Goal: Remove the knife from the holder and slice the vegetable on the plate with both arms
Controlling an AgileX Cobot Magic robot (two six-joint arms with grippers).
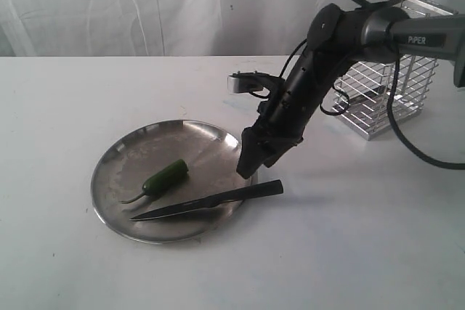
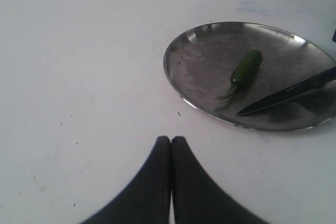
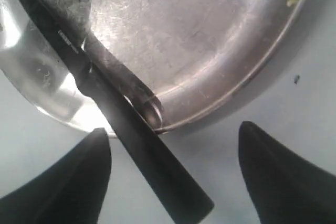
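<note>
A slim black knife lies across the near edge of a scuffed steel plate on a white table. Its dark blade rests inside the dish with the point aimed left in the exterior view, and its handle juts over the raised rim on the side nearer the holder. The right gripper hangs just above that handle, tilted steeply down. Its jaws are spread wide with one finger on either side of the handle, and they clasp nothing. Neither fingertip brushes the handle. The arm behind it carries a grey tube lettered "PiPER" and reaches in from the right. A small green chili pepper lies in the plate beside the blade and apart from it, with its thin curved stem turned towards the knife's point. The chrome wire holder stands upright at the back right of the table, well apart from the plate and partly hidden by the arm. The left gripper appears only in its own wrist view. Its two dark fingers are pressed together with nothing between them, over bare tabletop short of the plate's rim.
</note>
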